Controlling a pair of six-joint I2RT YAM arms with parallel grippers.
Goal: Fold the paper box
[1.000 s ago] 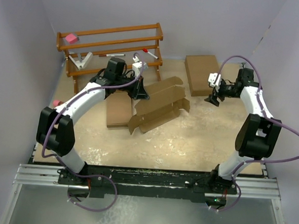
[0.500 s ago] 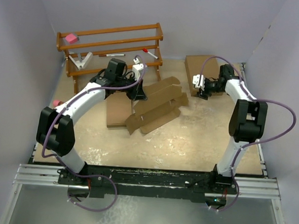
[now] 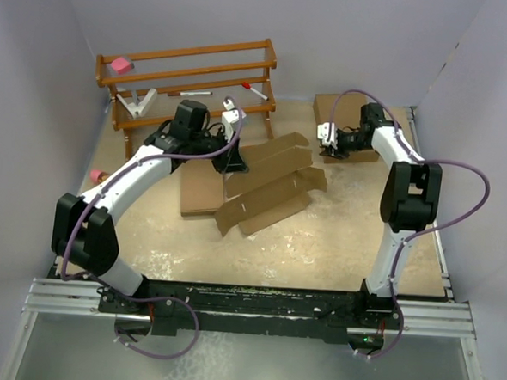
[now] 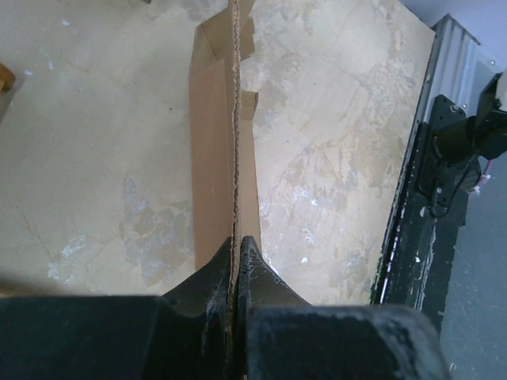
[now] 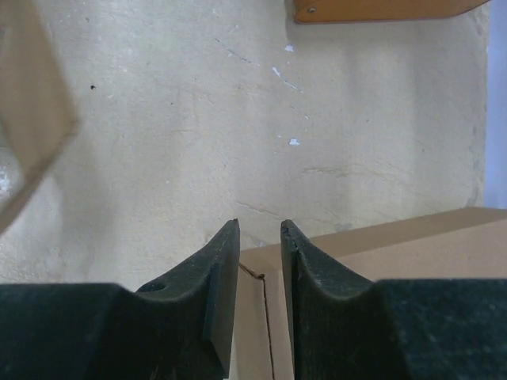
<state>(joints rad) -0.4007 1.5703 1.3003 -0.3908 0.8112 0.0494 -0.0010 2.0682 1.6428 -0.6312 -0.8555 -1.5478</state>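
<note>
Cardboard work under way on a speckled tan bench (image 3: 319,237), with two robot arms bolted side by side at its near edge and reaching out over it. At mid-bench lies the paper box (image 3: 271,181), an unfolded brown blank with notched flaps. It is spread at a slant, and its far-left side is raised off the surface. The left gripper (image 3: 236,159) has its jaws pinching that raised edge. In the left wrist view the black fingers (image 4: 207,281) press on the corrugated edge from both sides, and a panel of the blank runs away from them on edge toward its notched tabs. The blank's left end overlaps a flat brown panel (image 3: 199,187) lying on the bench. A small pink object (image 3: 95,176) sits by the left wall, well apart from the cardboard.

Farther back on the right, the right gripper (image 3: 326,150) hangs at the near-left corner of a flat brown box (image 3: 344,114). Its jaws are parted by a narrow gap with nothing between them. The right wrist view shows the box's corner just below the fingertips, but whether they touch it cannot be told.

At the far left stands a wooden rack (image 3: 187,74) with long rails. A pink block (image 3: 119,64) rests at the left end of its top level, and white and red-tipped items lie on the rails below.
</note>
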